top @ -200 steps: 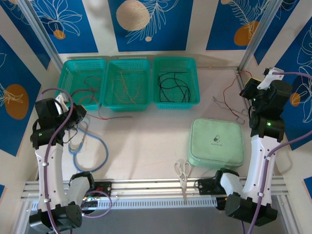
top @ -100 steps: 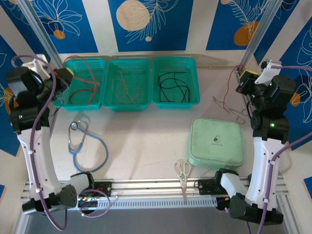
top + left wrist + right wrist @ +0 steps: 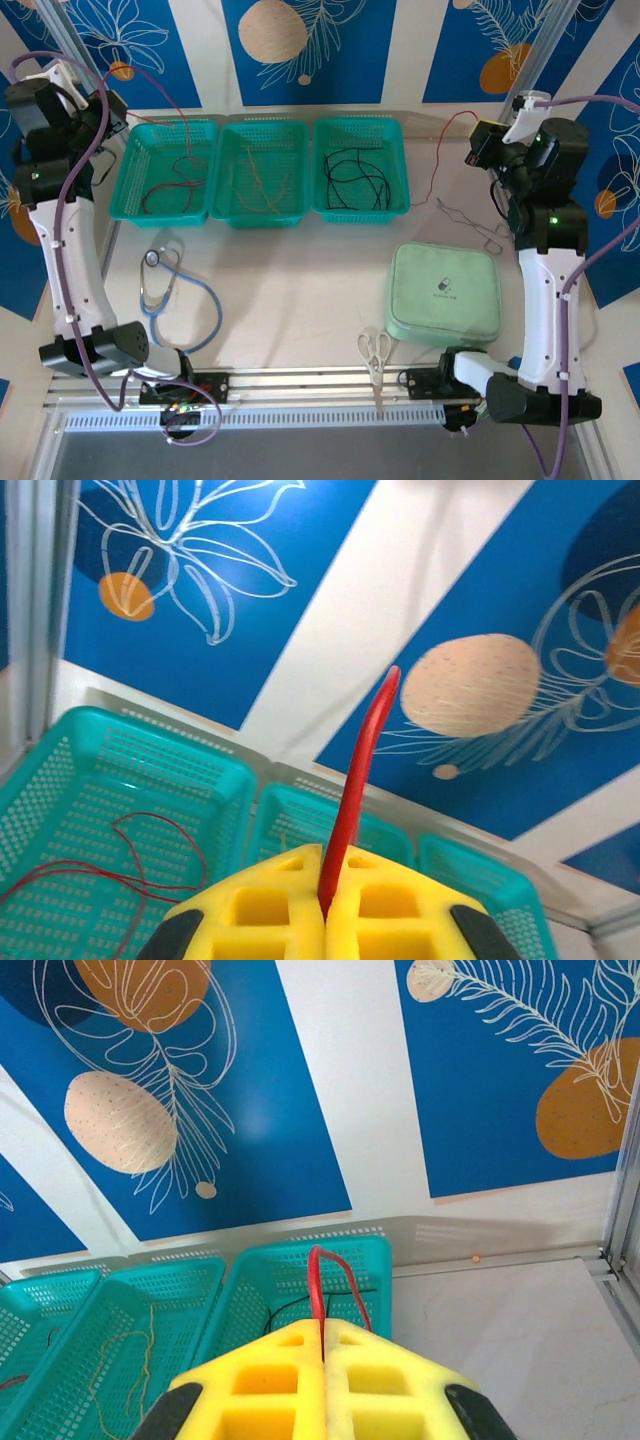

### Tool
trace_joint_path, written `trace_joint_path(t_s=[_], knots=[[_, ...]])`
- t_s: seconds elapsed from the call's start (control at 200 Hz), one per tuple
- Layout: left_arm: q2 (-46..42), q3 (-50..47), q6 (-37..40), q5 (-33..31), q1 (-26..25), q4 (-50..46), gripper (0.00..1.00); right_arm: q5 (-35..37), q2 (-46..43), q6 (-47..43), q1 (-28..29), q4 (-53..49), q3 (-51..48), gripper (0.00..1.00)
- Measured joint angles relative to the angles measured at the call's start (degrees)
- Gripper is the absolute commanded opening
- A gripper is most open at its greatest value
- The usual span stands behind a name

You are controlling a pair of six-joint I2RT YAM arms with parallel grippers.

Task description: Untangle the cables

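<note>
A red cable (image 3: 355,780) is standing up from the left end effector (image 3: 322,870), which is clenching it at the upper left. The right end effector (image 3: 322,1345) is grasping a red strand (image 3: 318,1280) at the upper right. Tan cables (image 3: 262,180) are lying in the middle basket (image 3: 262,221), and black cables (image 3: 355,175) in the right basket (image 3: 362,212).

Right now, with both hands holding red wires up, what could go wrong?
1. The left hand is shut on the left red wire, which trails into the left basket; pulling may drag its loops out or shift the basket.
2. The right red wire, pinched in the right hand, hangs down beside the right basket; it may snag on the rim.
</note>
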Motion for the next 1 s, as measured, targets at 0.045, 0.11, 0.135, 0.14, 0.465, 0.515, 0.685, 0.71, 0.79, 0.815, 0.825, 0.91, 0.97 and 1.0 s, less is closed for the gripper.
trace_joint_path(t_s=[0.045, 0.11, 0.135, 0.14, 0.465, 0.515, 0.685, 0.71, 0.79, 0.815, 0.825, 0.91, 0.97, 1.0], knots=[[0.9, 0.0, 0.9, -1.6, -0.1, 0.4, 0.0, 0.3, 0.4, -0.2, 0.3, -0.3, 0.8, 0.0], [2.1, 0.0, 2.0, -3.8, -0.3, 1.0, 0.0, 0.8, 0.7, -0.7, 0.7, -0.6, 1.6, 0.0], [2.5, 0.0, 2.5, -4.7, -0.6, 1.3, 0.0, 1.0, 0.7, -0.9, 0.8, -0.8, 1.9, 0.0], [2.6, 0.0, 2.6, -4.8, -0.7, 1.3, 0.0, 1.0, 0.7, -0.9, 0.8, -0.8, 1.9, 0.0], [8.8, -2.3, 12.5, -17.8, -7.9, 5.9, 0.0, 1.4, 0.7, -2.1, 2.2, -3.0, 4.0, 0.0], [9.8, -3.2, 13.6, -19.5, -8.5, 6.5, 0.0, 1.4, 0.7, -2.4, 2.2, -3.5, 4.1, 0.0], [13.6, -4.9, 16.4, -24.2, -9.0, 8.0, 0.0, 1.4, 0.7, -3.0, 2.2, -4.7, 4.7, 0.0], [14.2, -5.0, 16.8, -24.7, -9.0, 8.4, 0.0, 1.4, 0.7, -3.2, 2.2, -4.9, 4.8, 0.0], [16.0, -5.6, 17.4, -25.9, -9.0, 9.6, 0.0, 1.4, 0.7, -3.6, 2.2, -5.3, 5.3, 0.0], [16.5, -5.8, 17.4, -26.2, -9.0, 9.9, 0.0, 1.4, 0.7, -3.7, 2.3, -5.5, 5.5, 0.0], [16.7, -5.8, 17.5, -26.3, -9.0, 10.0, 0.0, 1.4, 0.7, -3.7, 2.3, -5.5, 5.5, 0.0], [19.1, -5.9, 17.6, -26.7, -8.9, 10.4, 0.0, 1.4, 0.7, -3.8, 2.3, -5.8, 6.4, 0.0], [21.0, -5.9, 17.2, -26.7, -8.7, 10.2, 0.0, 1.4, 0.7, -3.9, 2.3, -5.9, 7.0, 0.0], [22.3, -5.9, 16.7, -26.6, -8.5, 10.2, 0.0, 1.4, 0.7, -4.0, 2.3, -5.9, 7.3, 0.0]])
